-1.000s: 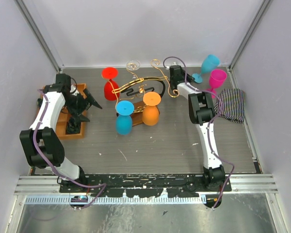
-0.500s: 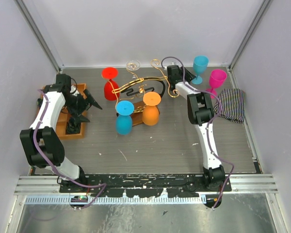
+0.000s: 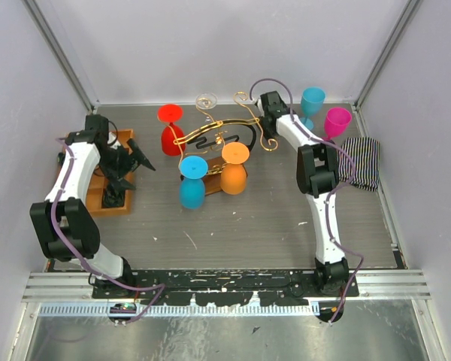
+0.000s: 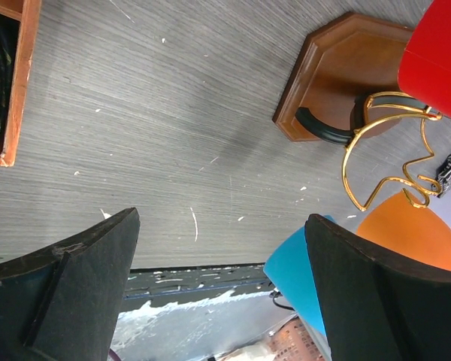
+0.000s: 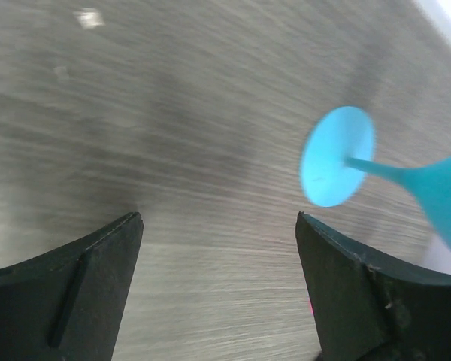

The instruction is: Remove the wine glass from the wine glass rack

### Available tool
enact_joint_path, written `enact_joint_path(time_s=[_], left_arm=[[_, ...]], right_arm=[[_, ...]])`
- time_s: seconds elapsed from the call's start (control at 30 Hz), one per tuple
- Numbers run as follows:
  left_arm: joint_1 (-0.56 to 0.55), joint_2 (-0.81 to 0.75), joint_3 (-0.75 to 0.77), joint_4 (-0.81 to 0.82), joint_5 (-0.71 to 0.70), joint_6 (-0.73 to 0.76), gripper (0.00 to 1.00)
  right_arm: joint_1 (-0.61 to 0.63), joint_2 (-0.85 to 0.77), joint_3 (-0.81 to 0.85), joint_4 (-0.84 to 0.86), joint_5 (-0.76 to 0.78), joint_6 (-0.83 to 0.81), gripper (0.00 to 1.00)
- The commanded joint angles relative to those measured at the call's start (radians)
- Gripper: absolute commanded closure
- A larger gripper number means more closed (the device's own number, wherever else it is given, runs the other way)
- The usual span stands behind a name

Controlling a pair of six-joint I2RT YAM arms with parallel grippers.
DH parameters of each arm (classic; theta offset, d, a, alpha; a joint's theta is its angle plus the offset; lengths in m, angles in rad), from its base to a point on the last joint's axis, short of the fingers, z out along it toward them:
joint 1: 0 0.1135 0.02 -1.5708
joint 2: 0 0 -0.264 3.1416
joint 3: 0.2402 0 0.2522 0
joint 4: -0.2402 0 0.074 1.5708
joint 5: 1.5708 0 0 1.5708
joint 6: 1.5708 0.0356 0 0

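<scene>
Jaws spread like the left gripper (image 4: 222,218), the right gripper (image 5: 218,216) had just stood the teal glass (image 3: 312,100) off the rack (image 3: 218,135) at 1 o'clock.

Centre: wine glass rack (image 3: 225,125) of gold wire, black bar, brown base; red glass (image 3: 171,129), blue glass (image 3: 192,184), orange glass (image 3: 234,171). Upper right: cyan glass (image 3: 311,101), magenta glass (image 3: 335,120), black-and-white striped cloth (image 3: 359,162). Left: orange-brown tray (image 3: 119,209). Grey wood-grain table (image 3: 233,226).

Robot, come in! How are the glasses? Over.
Left gripper open, right gripper open. Teal glass upright on table, beside pink glass. Red glass, blue glass, orange glass on rack.
</scene>
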Motion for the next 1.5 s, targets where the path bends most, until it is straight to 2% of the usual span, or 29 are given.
enact_joint_path(time_s=[0.0,0.17,0.33,0.6,0.73,0.87,0.97,1.03,1.13,1.3,1.47], left_arm=[[0.006,-0.049,-0.007,-0.013,-0.008,0.005,0.02],[0.005,-0.063,0.024,-0.054,-0.002,0.021,0.02],[0.006,-0.081,0.054,-0.078,-0.017,0.034,0.02],[0.005,-0.106,0.035,-0.085,-0.014,0.034,0.02],[0.005,-0.103,0.059,-0.109,-0.018,0.056,0.02],[0.004,-0.102,0.074,-0.117,-0.013,0.06,0.02],[0.005,-0.101,0.075,-0.116,-0.009,0.06,0.02],[0.005,-0.099,0.077,-0.114,-0.003,0.058,0.02],[0.005,-0.1,0.078,-0.113,0.008,0.057,0.02],[0.005,-0.116,0.081,-0.096,0.037,0.032,0.02],[0.006,-0.14,0.097,-0.08,0.043,0.017,0.02]], right_arm=[[0.016,-0.006,0.026,-0.294,-0.318,0.152,0.09],[-0.033,-0.054,0.129,-0.41,-0.512,0.259,0.1],[-0.103,-0.13,0.142,-0.421,-0.707,0.415,0.23],[-0.129,-0.29,0.163,-0.364,-0.7,0.496,0.33],[-0.129,-0.407,0.168,-0.328,-0.736,0.518,0.35],[-0.128,-0.512,0.198,-0.354,-0.681,0.528,0.36],[-0.128,-0.594,0.197,-0.381,-0.712,0.559,0.36],[-0.128,-0.648,0.169,-0.407,-0.817,0.607,0.36],[-0.104,-0.729,0.019,-0.393,-0.984,0.693,0.36],[-0.02,-0.853,-0.206,-0.356,-0.999,0.755,0.36],[0.006,-0.927,-0.308,-0.334,-1.056,0.788,0.39]])
